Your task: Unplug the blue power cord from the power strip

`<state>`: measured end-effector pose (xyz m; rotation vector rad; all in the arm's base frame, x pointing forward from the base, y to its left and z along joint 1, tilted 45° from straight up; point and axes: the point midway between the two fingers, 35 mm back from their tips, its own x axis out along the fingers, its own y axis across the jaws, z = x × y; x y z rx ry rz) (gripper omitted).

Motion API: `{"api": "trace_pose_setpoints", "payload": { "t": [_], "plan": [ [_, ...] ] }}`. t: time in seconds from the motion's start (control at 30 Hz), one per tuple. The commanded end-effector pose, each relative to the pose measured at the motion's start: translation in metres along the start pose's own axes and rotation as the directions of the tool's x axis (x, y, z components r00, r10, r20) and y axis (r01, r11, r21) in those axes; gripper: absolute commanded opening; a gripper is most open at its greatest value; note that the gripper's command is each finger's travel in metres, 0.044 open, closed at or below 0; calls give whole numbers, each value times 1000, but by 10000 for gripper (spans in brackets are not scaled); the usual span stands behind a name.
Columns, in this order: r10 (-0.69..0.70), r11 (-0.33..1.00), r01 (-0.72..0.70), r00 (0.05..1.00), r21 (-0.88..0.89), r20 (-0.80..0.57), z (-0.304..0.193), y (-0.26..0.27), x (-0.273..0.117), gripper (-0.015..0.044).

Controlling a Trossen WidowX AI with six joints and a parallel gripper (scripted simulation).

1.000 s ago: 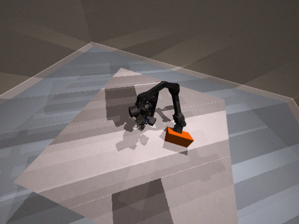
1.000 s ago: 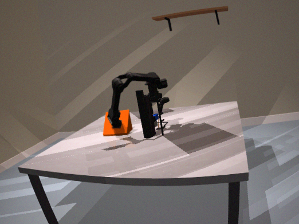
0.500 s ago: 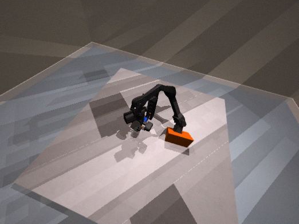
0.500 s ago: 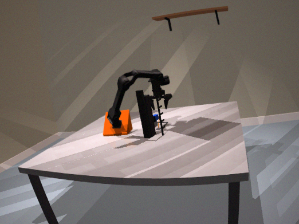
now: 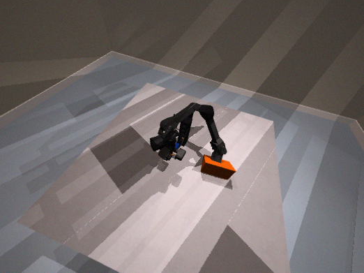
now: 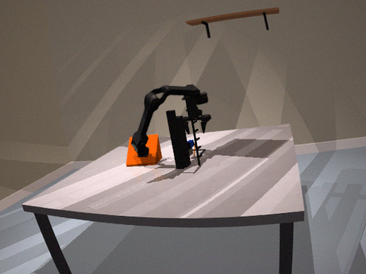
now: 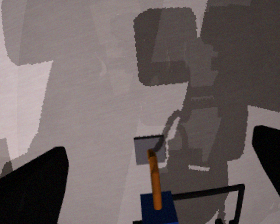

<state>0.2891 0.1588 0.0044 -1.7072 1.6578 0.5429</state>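
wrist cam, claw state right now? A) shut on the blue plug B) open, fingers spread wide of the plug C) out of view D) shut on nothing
B: the claw is open, its dark fingers standing far out at the frame edges, with the blue plug loose in the gap between them, touching neither.

Bare test room: lone table (image 6: 224, 205), plain walls, one wall shelf (image 6: 233, 16).
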Motion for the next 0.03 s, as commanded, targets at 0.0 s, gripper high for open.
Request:
{"api": "trace_pose_setpoints", "payload": {
  "t": [0.0],
  "plan": [
    [5, 1000, -5, 1000, 3, -1, 0, 1, 0, 440]
  ]
}}
